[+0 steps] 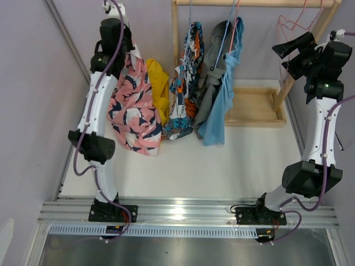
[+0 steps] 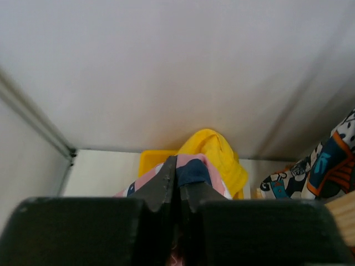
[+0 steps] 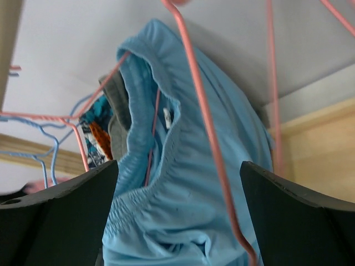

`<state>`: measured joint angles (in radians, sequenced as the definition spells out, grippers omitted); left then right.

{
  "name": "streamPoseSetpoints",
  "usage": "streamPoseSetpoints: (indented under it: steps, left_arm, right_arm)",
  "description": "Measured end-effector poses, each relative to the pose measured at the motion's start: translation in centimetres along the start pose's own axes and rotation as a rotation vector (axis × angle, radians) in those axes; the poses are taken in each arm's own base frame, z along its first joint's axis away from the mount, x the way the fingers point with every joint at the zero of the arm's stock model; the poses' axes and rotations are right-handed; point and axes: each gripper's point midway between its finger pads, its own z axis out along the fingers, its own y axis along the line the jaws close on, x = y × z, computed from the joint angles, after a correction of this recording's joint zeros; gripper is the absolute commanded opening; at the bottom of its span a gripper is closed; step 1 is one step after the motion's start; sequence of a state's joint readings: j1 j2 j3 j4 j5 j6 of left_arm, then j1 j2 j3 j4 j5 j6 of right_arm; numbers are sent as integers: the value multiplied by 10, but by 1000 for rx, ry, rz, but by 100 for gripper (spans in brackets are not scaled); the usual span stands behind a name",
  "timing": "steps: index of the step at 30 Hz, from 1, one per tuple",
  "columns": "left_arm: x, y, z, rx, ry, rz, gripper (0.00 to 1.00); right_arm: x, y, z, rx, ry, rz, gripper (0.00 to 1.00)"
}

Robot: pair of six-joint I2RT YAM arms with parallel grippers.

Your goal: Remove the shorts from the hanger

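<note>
Roughly two of five off. Left of the wooden rack [image 1: 260,3]: pink shorts [image 1: 133,111] pinched tight in the left hand [image 2: 176,172], hanging low over the counter [image 1: 233,166]. Yellow shorts [image 1: 158,88] heaped just behind, apparently free of any hanger.

Left to do, on the rack's bar: printed shorts [image 1: 186,83], grey shorts [image 1: 213,72], light blue shorts [image 3: 183,221].

Right hand [image 3: 177,194] spread wide at the rack's right end, facing the light blue pair, holding nothing.

In the way: pink hanger [image 3: 194,100] threaded through that waistband, empty hangers [image 1: 288,25] alongside, neighbouring pairs pressed close.
</note>
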<state>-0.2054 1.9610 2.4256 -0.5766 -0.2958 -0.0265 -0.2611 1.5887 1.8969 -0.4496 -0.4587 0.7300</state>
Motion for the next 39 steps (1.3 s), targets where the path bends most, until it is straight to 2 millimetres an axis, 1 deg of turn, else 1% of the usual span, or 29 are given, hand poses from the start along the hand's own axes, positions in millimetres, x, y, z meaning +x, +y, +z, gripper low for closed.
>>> streamPoseSetpoints:
  steps: [1,3,4,5,7,9,11,12,13,14,15,17,20,22,23,25,27,29,30,32,34,36,37,39]
  left_arm:
    - [15,-7,17,21,21,-2,43]
    - [46,-19,45,62,64,-8,77]
    - [61,-24,55,79,87,-13,91]
    - [75,-28,64,94,111,-20,99]
    - [95,-33,75,108,146,-33,99]
    - [110,-34,80,106,178,-36,99]
    - [118,-33,78,101,201,-36,99]
    - [119,-32,74,99,204,-39,99]
    - [124,-29,68,96,221,-36,99]
    - [129,-27,58,95,244,-32,99]
    - [128,-24,46,98,245,-32,99]
    - [127,-18,14,104,261,-28,99]
    - [95,-9,-39,120,185,-40,99]
    - [66,-2,-75,132,94,-60,99]
    - [54,2,-92,136,52,-68,99]
    - [37,9,-118,142,-17,-84,99]
    - [31,15,-139,146,-56,-95,99]
    - [32,16,-148,154,-72,-108,99]
    - [37,16,-149,157,-63,-112,99]
    - [53,12,-147,170,-36,-120,99]
    - [80,9,-144,177,17,-124,99]
    - [109,7,-143,182,79,-120,99]
    - [120,6,-144,186,105,-116,99]
    - [132,6,-146,187,131,-112,99]
  right_arm:
    - [7,-1,-3,2,13,3,99]
    - [22,-2,-9,5,35,4,100]
    - [30,-1,-13,5,50,3,99]
    - [39,2,-18,1,65,-3,99]
    - [49,16,-28,-23,82,-25,99]
    - [56,38,-41,-68,86,-62,99]
    - [62,62,-58,-119,88,-97,100]
    - [64,74,-67,-144,86,-113,99]
    - [66,88,-76,-172,84,-127,99]
    - [66,102,-84,-203,76,-141,99]
    - [65,113,-90,-228,70,-151,99]
    - [58,135,-102,-282,45,-176,99]
    - [45,154,-106,-307,4,-200,99]
    - [40,152,-100,-276,-12,-207,99]
    - [41,144,-95,-242,-12,-207,100]
    - [45,124,-85,-156,-9,-204,99]
    - [53,99,-77,-67,7,-198,99]
    - [66,81,-69,-28,36,-188,99]
    - [75,76,-65,-28,59,-181,99]
    - [89,76,-55,-52,101,-170,96]
    - [100,86,-40,-111,136,-166,93]
    - [111,96,-21,-158,171,-165,93]
    - [114,101,-12,-178,182,-168,93]
    - [119,108,5,-198,196,-171,93]
